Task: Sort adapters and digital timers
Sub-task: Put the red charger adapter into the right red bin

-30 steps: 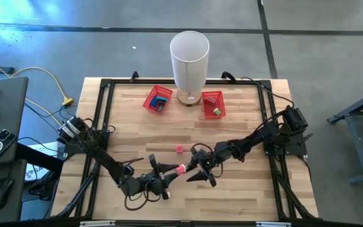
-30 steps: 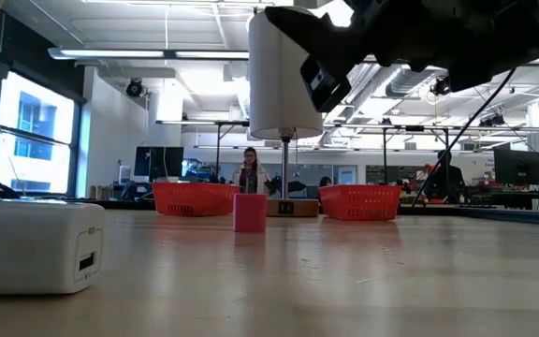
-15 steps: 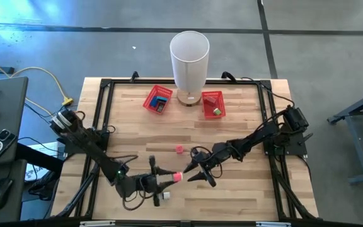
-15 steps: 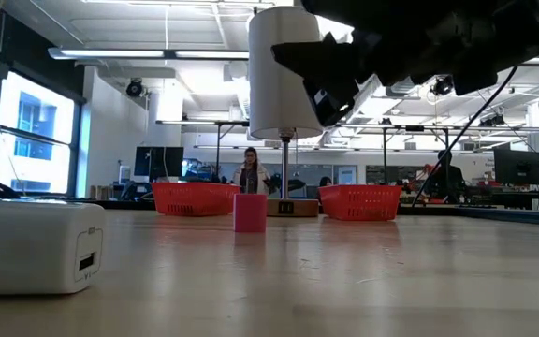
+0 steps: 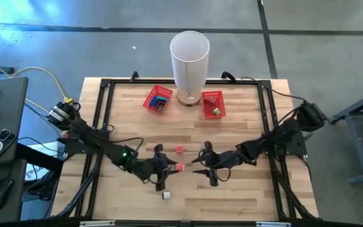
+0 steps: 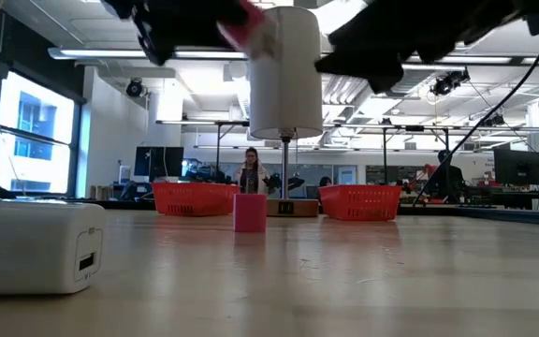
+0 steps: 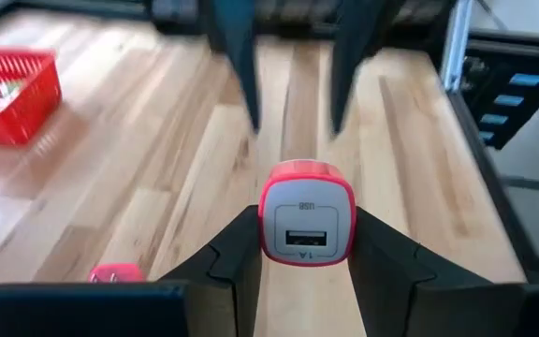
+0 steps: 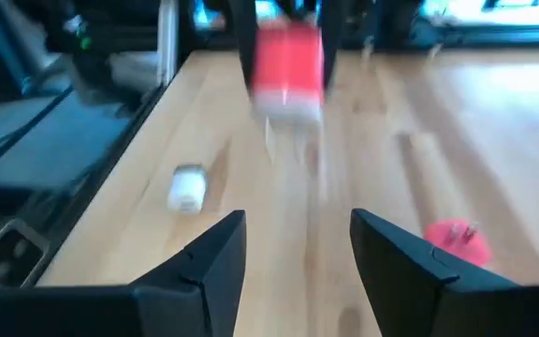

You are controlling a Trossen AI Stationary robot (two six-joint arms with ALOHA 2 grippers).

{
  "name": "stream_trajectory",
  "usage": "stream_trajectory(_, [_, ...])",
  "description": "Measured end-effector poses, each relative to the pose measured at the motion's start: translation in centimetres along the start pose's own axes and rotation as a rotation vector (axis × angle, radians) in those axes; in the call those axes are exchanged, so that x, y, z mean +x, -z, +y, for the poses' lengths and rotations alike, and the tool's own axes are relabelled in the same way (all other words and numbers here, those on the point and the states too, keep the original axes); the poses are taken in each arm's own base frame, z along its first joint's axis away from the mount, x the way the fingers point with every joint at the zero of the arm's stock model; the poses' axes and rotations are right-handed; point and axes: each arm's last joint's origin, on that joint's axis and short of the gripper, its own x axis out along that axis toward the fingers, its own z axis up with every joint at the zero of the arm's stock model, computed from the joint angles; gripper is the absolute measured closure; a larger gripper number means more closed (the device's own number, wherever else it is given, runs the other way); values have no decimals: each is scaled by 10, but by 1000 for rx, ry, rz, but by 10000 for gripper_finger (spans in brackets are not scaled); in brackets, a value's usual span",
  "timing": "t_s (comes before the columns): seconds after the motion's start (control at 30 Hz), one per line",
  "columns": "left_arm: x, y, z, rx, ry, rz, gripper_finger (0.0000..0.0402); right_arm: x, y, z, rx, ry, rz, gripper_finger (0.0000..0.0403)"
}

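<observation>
A pink USB adapter [image 7: 307, 213] sits between the fingers of my left gripper [image 7: 307, 245], above the middle of the table [image 5: 179, 168]. My right gripper [image 5: 202, 165] faces it from the right, a short gap away, open and empty; its two fingers stand beyond the adapter in the left wrist view. A second pink adapter [image 5: 179, 149] stands on the table just beyond. A white adapter [image 5: 166, 195] lies near the near edge, seen large in the low view [image 6: 36, 245]. My left gripper holds the pink adapter by two opposite sides of its body [image 7: 268, 220], pinched between the two fingers. The fingers lie about level and point toward the table's right. The adapter is lifted clear of the table, its USB port face turned back to the wrist.
Two red baskets [image 5: 158, 99] [image 5: 212, 104] stand at the far edge, each with items inside, on either side of a tall white cylinder [image 5: 190, 60] on a base. A black frame [image 5: 99, 126] runs around the wooden table. A person stands in the room beyond.
My right gripper has drawn back toward the table's right edge, away from the pink adapter, which stays in my left gripper. My left arm has come down a little, carrying the adapter lifted, and now shows at the top of the low view.
</observation>
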Motion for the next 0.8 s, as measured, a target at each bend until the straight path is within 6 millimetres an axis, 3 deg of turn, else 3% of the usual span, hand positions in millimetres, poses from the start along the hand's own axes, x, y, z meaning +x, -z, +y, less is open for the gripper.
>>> stream_trajectory(0.47, [33, 13, 16, -9, -1, 58, 282, 5, -3, -10, 99, 4, -26, 223])
stream_trajectory(0.8, [40, 12, 23, -24, 3, 58, 282, 7, -3, -16, 149, -60, 2, 223])
